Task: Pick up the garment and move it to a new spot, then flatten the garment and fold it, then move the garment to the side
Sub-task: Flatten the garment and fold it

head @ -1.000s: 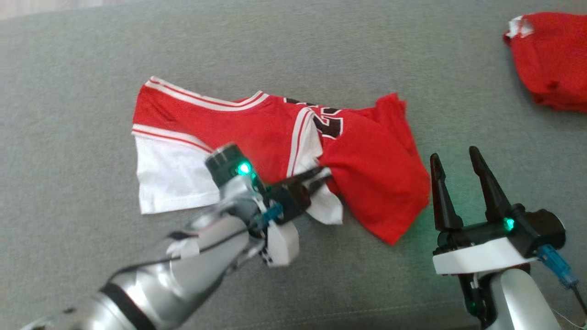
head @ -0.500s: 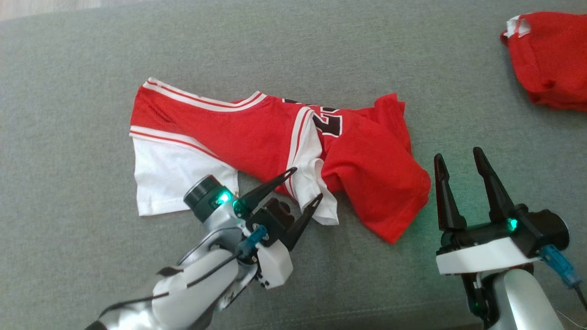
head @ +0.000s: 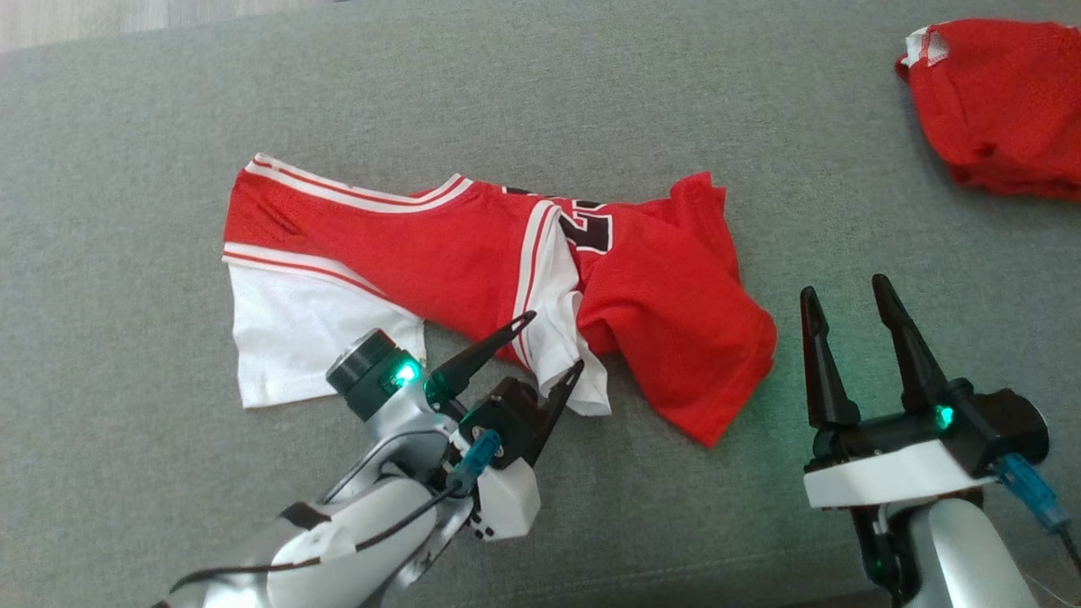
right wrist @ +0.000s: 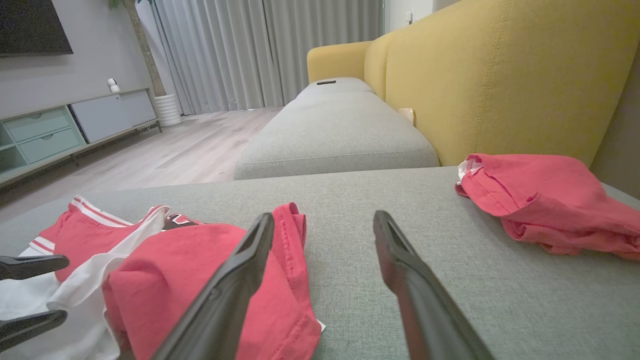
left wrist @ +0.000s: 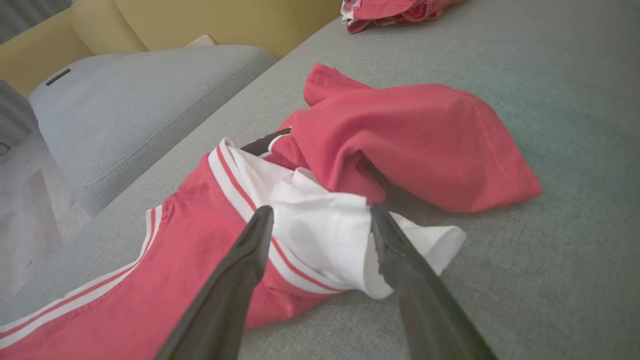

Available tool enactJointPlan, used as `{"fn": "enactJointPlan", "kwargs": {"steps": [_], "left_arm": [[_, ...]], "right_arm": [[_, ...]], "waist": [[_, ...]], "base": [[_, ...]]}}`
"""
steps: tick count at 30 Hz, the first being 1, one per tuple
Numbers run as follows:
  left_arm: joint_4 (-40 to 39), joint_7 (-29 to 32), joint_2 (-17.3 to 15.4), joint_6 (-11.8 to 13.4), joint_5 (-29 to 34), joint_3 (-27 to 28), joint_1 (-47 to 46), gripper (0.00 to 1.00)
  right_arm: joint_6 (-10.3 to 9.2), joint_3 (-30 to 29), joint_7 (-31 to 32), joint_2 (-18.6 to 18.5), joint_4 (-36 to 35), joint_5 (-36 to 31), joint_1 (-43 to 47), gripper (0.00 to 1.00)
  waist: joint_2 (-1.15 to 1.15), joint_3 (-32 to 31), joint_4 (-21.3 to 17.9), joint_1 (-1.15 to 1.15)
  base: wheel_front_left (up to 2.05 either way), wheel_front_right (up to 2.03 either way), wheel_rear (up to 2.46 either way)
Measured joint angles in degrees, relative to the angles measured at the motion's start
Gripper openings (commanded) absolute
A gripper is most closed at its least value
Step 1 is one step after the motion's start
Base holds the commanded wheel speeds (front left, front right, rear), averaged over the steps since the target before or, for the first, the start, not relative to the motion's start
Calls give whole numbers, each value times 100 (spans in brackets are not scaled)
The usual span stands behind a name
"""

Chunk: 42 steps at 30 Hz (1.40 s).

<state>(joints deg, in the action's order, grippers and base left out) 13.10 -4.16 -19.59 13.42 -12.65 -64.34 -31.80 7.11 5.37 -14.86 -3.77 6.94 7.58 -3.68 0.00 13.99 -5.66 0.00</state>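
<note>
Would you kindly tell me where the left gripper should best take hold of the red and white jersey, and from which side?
Grip the white flap bunched at the jersey's near edge, coming in low from the robot's side. It stands off the cushion as a loose fold, and the open left gripper straddles it.

a: what does the black print [head: 591,230] on the garment [head: 473,253] say?
b: can't tell, a red fold [head: 667,287] hides most of it.
a: and the red pile [head: 996,101], far right?
b: cut off by the head view's edge.
</note>
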Motion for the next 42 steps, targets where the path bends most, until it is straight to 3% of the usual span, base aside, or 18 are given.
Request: {"fn": "enactJointPlan", "kwargs": {"steps": [2,3,4,5,6,7,15,22,25,31,41,42], "left_arm": [[-64,21,-21,31,-2,5,2,100],[-92,66,-32,44,-10,12,3,89],[-125,87,-51,78,-24,16,5,51],[-175,88,-76,116,-27,26,10,36],[-205,87,-93,147,-31,41,13,11],[-227,87,-109,165,-68,48,15,0],[-222,-35,-136,180,-480,304,207,0],[-511,-768,-289,546,-1099,1271,263,0],[-739,-967,-533,567,-1430,1862,467,0],[-927,-1015,-694,514,-1474,2448,563,0],[-1015,-1033,-666,312,-1277,2791,589,0],[-1015,-1033,-661,274,-1261,2810,589,0]], "right_arm": [[0,-10,0,0,-1,0,1,100],[0,-11,0,0,-1,0,2,100],[0,-12,0,0,-1,0,6,100],[0,-12,0,0,-1,0,18,100],[0,-14,0,0,-2,0,38,100],[0,-15,0,0,-2,0,67,100],[0,-18,0,-2,-2,0,105,100],[0,3,0,-65,204,80,259,100],[0,383,1,-164,671,391,619,100],[0,1227,8,-481,1125,1001,665,100],[0,2011,-25,-789,1477,1771,138,100],[0,2057,-26,-803,1512,1813,88,79]], "waist": [[0,-3,-8,0],[0,-7,-11,0],[0,-14,-14,0],[0,-21,-16,0],[0,-30,-16,0],[0,-37,-13,0],[0,-33,29,0],[0,-20,150,0],[0,15,242,0],[0,142,274,0],[0,292,291,0],[0,297,296,0]], "base": [[0,0,0],[0,0,0],[0,0,0],[0,0,0],[0,0,0],[0,0,0],[0,0,0],[0,0,0],[0,0,0],[0,0,0],[0,0,0],[0,0,0]]}}
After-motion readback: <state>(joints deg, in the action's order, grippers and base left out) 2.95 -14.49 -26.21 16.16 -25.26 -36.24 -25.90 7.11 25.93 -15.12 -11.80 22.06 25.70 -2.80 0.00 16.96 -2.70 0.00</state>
